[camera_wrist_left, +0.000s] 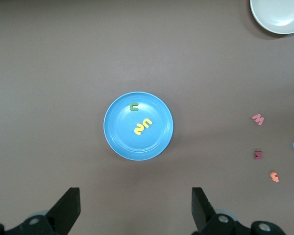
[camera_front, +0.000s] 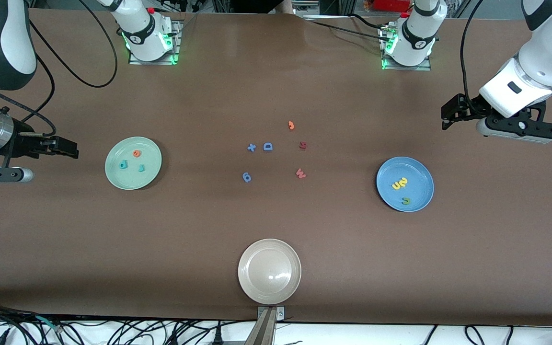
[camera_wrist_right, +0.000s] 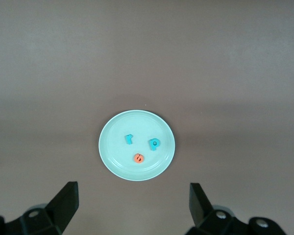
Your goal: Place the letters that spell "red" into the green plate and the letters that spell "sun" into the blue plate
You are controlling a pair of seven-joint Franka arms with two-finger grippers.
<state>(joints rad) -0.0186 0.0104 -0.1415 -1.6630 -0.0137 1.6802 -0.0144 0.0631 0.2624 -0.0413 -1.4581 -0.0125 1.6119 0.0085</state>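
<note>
Brown tabletop (camera_front: 276,225) fills the scene. Nearest the front camera, at the middle of the table's edge, sits a beige plate (camera_front: 270,271), holding nothing.

Farther from the camera, toward the left arm's end of the table, lies the blue plate (camera_front: 405,184). In it are the yellow "s" (camera_front: 396,185) and yellow "n" (camera_front: 403,181), touching each other, and the olive "u" (camera_front: 406,201) just beside them, nearer the camera.

Toward the right arm's end lies the green plate (camera_front: 133,163). It holds the orange "e" (camera_front: 136,153), the teal "d" (camera_front: 123,165) and the teal "r" (camera_front: 141,167), each apart from the others.

Between the two plates, loose letters are scattered on the table: a red "w" (camera_front: 300,173), a blue round letter (camera_front: 247,177), a blue plus sign (camera_front: 251,147), a blue "D" (camera_front: 268,146), a dark red letter (camera_front: 303,145) and, farthest, an orange hook-shaped letter (camera_front: 291,125).

Both arms wait. The left gripper (camera_front: 450,113) hangs over bare table by the blue plate, fingers apart and holding nothing. The right gripper (camera_front: 67,147) hangs beside the green plate, fingers likewise apart and empty.
</note>
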